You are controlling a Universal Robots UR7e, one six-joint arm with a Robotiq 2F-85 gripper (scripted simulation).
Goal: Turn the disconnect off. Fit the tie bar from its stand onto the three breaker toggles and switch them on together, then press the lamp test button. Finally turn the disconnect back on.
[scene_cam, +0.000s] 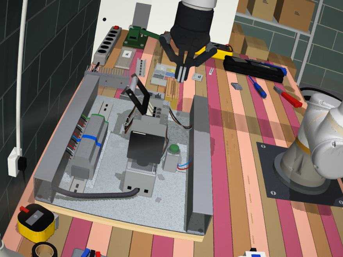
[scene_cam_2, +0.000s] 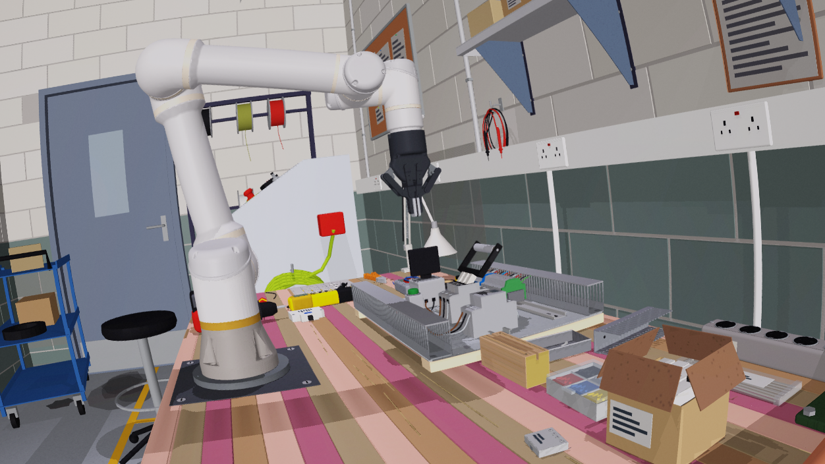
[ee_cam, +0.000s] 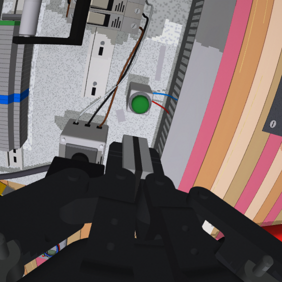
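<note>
The green lamp test button (scene_cam: 173, 148) (ee_cam: 140, 104) (scene_cam_2: 412, 291) sits on a small grey box on the panel, right of the disconnect. The disconnect (scene_cam: 144, 149) (scene_cam_2: 424, 261) has a large black handle on a grey housing (ee_cam: 82, 143). The black tie bar (scene_cam: 139, 95) (scene_cam_2: 479, 261) (ee_cam: 51, 39) with its grey grip sits on the three breaker toggles (scene_cam: 151, 109). My gripper (scene_cam: 181, 74) (scene_cam_2: 412, 209) (ee_cam: 135, 155) hangs high above the panel, over its right part. It is closed and holds nothing.
Behind the panel lie a parts organiser (scene_cam: 163, 73), a wooden block (scene_cam: 172, 88) and a power strip (scene_cam: 107, 45). Grey wire ducts (scene_cam: 200, 163) (scene_cam: 65, 130) wall the panel's sides. A terminal row (scene_cam: 88, 144) lies on the left. The arm's base (scene_cam: 310, 155) stands on the right.
</note>
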